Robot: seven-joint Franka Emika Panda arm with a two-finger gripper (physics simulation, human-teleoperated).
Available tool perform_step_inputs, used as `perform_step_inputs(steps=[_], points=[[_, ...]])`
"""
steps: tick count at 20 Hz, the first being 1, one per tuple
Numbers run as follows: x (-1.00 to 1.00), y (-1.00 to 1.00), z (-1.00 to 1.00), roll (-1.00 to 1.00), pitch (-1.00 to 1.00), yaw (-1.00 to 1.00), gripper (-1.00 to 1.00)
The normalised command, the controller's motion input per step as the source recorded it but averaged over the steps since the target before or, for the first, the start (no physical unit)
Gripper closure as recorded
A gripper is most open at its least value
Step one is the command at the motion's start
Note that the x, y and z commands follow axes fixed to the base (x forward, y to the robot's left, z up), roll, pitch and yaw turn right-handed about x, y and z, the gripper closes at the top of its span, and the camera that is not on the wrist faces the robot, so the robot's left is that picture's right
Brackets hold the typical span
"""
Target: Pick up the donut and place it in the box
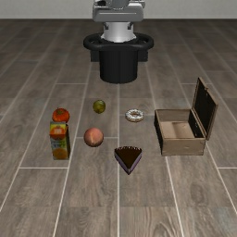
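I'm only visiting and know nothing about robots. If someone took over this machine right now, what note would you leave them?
The arm stands upright over its base, far from the items.
The donut lies loose, on the exterior view's left of the box and not touching it.
The box is open, with its lid up.
Done: nothing yet.
Left: grasp the donut, lift it and set it in the box.

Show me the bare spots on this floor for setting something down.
Free: the wide floor below the cake slice; the strip between the robot base and the donut; the floor beyond the box toward the exterior view's right. Crowded: tomato, juice carton, peach and lime at the exterior view's left.
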Motion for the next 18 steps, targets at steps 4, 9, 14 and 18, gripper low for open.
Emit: perform_step_inputs(steps=[4,9,14,18], points=[[1.00,0.00,0.00,0.00,0.00,0.00,-1.00],[1.00,0.00,0.00,0.00,0.00,0.00,-1.00],[1.00,0.00,0.00,0.00,0.00,0.00,-1.00],[0.00,1.00,0.00,0.00,0.00,0.00,-1.00]])
